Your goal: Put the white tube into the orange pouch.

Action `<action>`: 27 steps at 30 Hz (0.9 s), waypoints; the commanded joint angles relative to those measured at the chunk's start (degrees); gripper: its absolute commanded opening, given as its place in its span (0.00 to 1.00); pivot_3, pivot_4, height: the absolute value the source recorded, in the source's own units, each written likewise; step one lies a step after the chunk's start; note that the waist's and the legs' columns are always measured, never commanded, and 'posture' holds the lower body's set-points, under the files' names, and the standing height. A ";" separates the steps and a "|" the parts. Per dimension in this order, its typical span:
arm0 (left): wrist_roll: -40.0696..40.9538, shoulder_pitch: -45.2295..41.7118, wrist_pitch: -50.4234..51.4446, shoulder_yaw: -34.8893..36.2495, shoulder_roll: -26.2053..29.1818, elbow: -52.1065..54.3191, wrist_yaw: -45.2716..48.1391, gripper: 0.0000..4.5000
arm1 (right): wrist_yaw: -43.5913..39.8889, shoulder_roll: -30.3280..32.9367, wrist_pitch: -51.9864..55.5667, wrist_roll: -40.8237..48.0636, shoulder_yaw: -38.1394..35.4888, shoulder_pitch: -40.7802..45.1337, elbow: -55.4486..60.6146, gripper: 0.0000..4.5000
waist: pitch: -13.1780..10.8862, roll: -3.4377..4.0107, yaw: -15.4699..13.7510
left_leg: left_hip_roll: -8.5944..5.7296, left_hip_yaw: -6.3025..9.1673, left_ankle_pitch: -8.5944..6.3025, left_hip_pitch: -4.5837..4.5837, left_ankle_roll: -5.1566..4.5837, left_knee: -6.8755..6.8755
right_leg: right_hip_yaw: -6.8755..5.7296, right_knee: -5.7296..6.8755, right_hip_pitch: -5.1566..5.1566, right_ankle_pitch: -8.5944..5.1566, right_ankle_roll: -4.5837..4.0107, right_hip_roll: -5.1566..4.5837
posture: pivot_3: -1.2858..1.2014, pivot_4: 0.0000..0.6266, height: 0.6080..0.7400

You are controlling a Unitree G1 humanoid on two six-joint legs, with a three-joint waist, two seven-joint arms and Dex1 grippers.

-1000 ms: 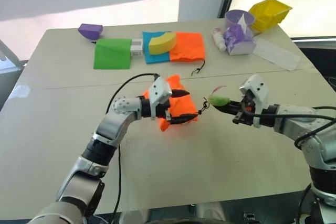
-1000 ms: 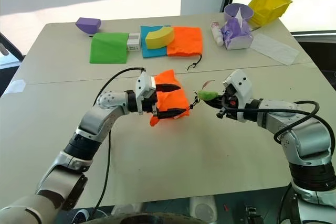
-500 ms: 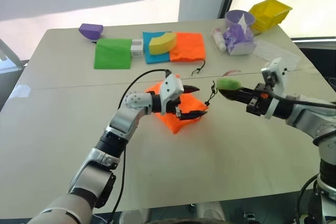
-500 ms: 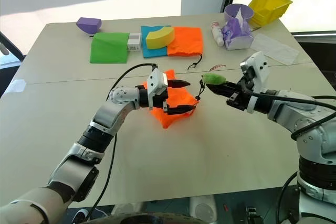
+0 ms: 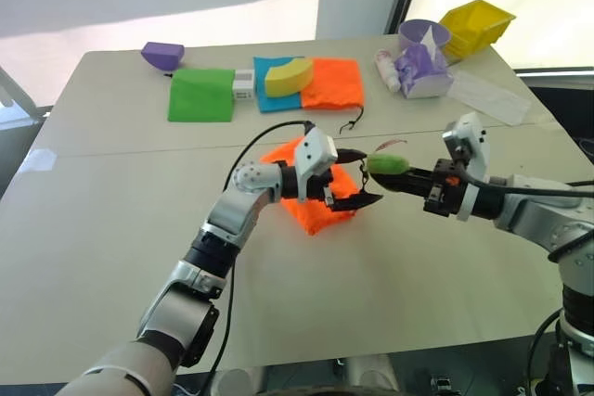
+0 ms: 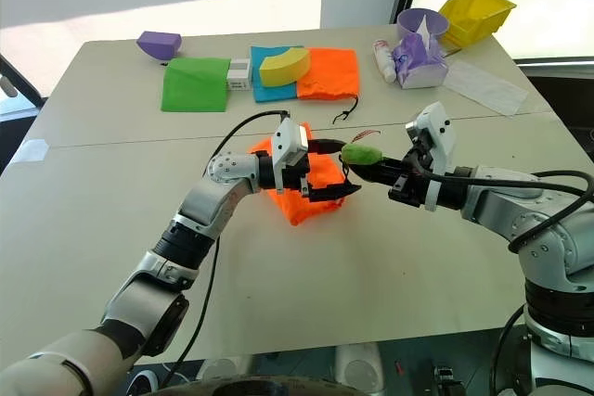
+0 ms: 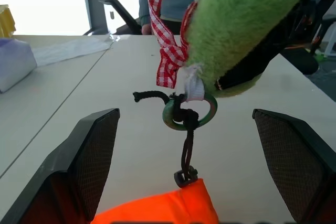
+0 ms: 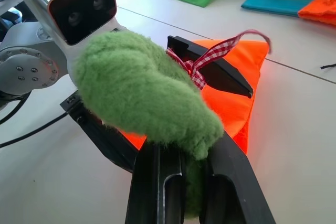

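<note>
Pale beige tabletop is stretching across the scene, with bright windows and a dark post glowing behind its far edge, and a person in a blue top is standing beyond the table in the left wrist view.

Reaching in from the left, the left gripper is pointing sideways toward the other arm, its two black fingers spread wide and empty, hovering just over the orange pouch, which is lying crumpled at the table's middle. Coming from the right, the right gripper is clamping the fuzzy green pom-pom between its closed fingers, holding it raised just past the left gripper's tips. A black cord is hanging from a small ring under the pom-pom down to the pouch, and a red-checked ribbon is trailing from the same spot.

Along the far edge, a purple block, a green pouch, a small white box, a blue cloth bearing a yellow wedge, and a second orange pouch are sitting in a row. Farther right, the white tube is lying beside a purple-and-white package, well apart from both grippers, with a yellow bin behind.
</note>
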State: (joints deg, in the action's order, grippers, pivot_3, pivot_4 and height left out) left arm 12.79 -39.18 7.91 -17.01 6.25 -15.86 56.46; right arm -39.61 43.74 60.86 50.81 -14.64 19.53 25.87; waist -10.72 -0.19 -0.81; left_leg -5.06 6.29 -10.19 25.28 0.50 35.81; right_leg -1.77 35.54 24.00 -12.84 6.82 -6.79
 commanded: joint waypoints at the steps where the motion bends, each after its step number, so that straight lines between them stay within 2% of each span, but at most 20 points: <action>1: -2.30 -1.21 -2.89 -0.31 -0.96 -0.90 -2.01 0.97 | 0.34 0.37 -1.26 0.59 -0.76 0.17 1.23 0.00 | 0.00 0.00 -0.01 | 0.00 0.00 0.00 0.00 0.00 0.01 | 0.00 0.00 0.00 0.02 0.04 0.00 | 0.52 0.24 1.00; 4: -3.05 -0.85 -3.67 -0.18 -1.88 -1.72 -3.50 0.97 | 0.67 0.28 -1.26 0.55 -0.63 -0.13 1.41 0.00 | 0.00 0.00 -0.01 | 0.00 0.00 0.00 0.02 0.00 0.03 | 0.00 0.00 0.00 0.07 0.13 0.00 | 0.52 0.24 1.00; 7: -2.99 -0.72 -3.50 0.12 -2.24 -2.32 -4.03 0.79 | 1.09 0.15 -1.54 0.42 -0.58 0.02 1.25 0.00 | 0.00 0.00 -0.01 | 0.00 0.00 0.00 0.03 -0.01 0.05 | 0.00 0.00 0.00 0.07 0.13 0.00 | 0.52 0.24 1.00; 14: -1.93 -0.85 -2.69 0.30 -2.96 -2.78 -3.32 0.06 | 1.85 -0.13 -2.67 -0.40 -0.25 0.56 0.14 0.00 | 0.00 0.00 0.00 | 0.00 0.00 -0.01 0.03 -0.01 0.12 | -0.01 0.01 -0.02 0.08 0.12 0.00 | 0.52 0.24 1.00; 15: -1.74 -0.38 -2.04 -0.09 -2.73 -2.08 -2.57 0.03 | 2.35 -0.26 -3.12 -0.84 -0.29 0.86 -0.40 0.00 | 0.00 0.00 0.02 | 0.00 0.00 -0.01 0.04 -0.01 0.13 | 0.00 0.00 -0.02 0.08 0.12 0.00 | 0.52 0.24 1.00; 27: -2.56 0.48 2.73 -1.85 -1.85 0.61 -0.51 0.03 | 9.56 -3.05 -9.15 -8.45 -0.66 4.29 -7.44 0.00 | 0.00 0.00 0.04 | -0.01 0.00 -0.01 0.05 -0.01 0.14 | 0.00 0.01 -0.01 0.09 0.10 0.01 | 0.52 0.24 1.00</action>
State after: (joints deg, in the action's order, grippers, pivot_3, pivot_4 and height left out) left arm 10.30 -38.72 10.10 -17.85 4.24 -17.79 55.03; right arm -30.92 40.73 54.24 43.80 -14.08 22.35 17.96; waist -10.71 -0.19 -0.77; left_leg -5.07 6.29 -10.20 25.33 0.49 35.95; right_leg -1.78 35.55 23.99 -12.75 6.92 -6.78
